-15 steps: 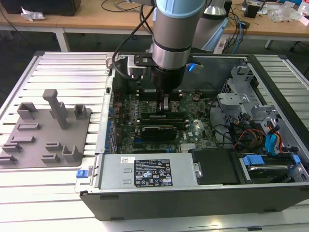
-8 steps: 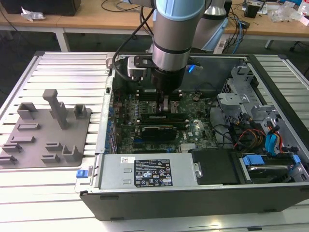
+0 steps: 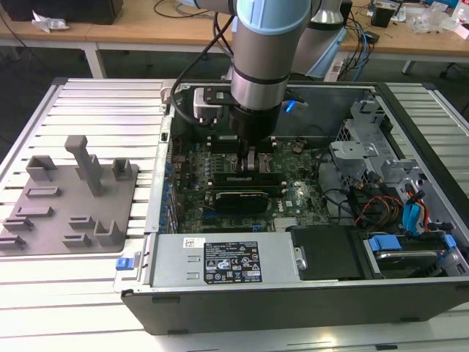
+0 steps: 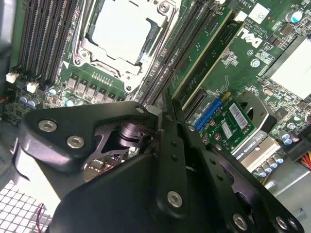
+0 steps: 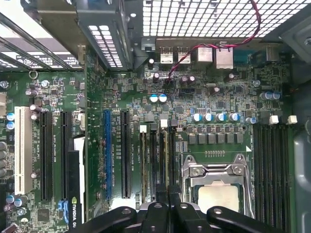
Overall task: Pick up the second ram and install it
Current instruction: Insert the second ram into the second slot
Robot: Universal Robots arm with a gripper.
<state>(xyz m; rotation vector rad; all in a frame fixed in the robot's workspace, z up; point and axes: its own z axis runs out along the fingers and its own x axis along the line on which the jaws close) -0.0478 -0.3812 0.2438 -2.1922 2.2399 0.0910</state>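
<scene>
Dark green board fills the open computer case (image 3: 293, 293) in the exterior view, where the arm's gripper (image 3: 253, 158) reaches straight down onto the motherboard (image 3: 242, 209) just beside the CPU socket (image 3: 227, 170). Grey fixture blocks (image 3: 69, 194) sit on the slatted tabletop (image 3: 88, 110) at the exterior view's left, well apart from the case.

In the second wrist view, the gripper's black fingers (image 4: 170, 141) are drawn close together over the bank of memory slots (image 4: 187, 48) next to the CPU socket (image 4: 124, 36). A thin upright edge between them appears to be the second ram (image 4: 167, 104), though the fingers hide most of it; an installed stick (image 4: 204, 53) stands a slot or so away.

In the first wrist view, the fingers (image 5: 167, 213) meet above the slots (image 5: 158, 165) beside the socket (image 5: 216, 182).

As a judgement, the stick is light, stiff and thin, but fragile at its chips and contacts; its long top edge and bare flat sides are the safest hold.
</scene>
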